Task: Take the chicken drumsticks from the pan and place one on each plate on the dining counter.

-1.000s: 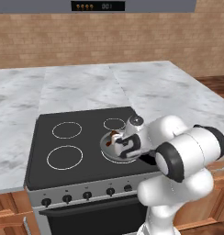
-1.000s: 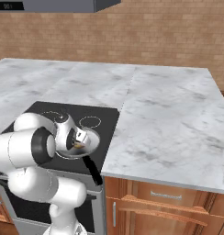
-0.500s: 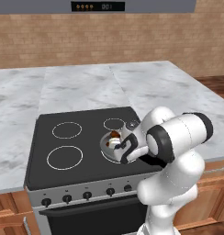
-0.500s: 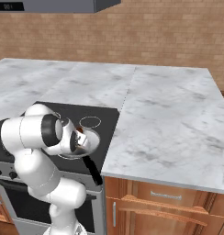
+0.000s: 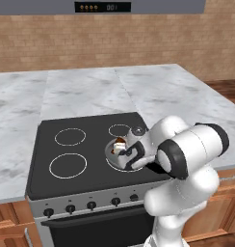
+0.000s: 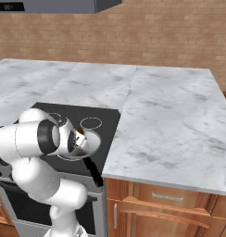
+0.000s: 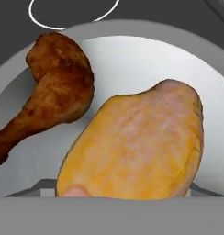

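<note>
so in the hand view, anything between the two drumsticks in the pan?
Nothing. In the hand view a strip of bare grey pan floor separates the dark drumstick from the golden drumstick; they lie close together but apart.

Brick wall [image 5: 138,38], wooden cabinets [image 6: 170,208]

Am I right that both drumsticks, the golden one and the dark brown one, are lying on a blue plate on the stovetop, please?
Not quite: the golden drumstick and the dark brown drumstick lie in the grey pan, not on a blue plate. The hand view shows this. The pan does sit on the black stovetop, as the left base view shows.
</note>
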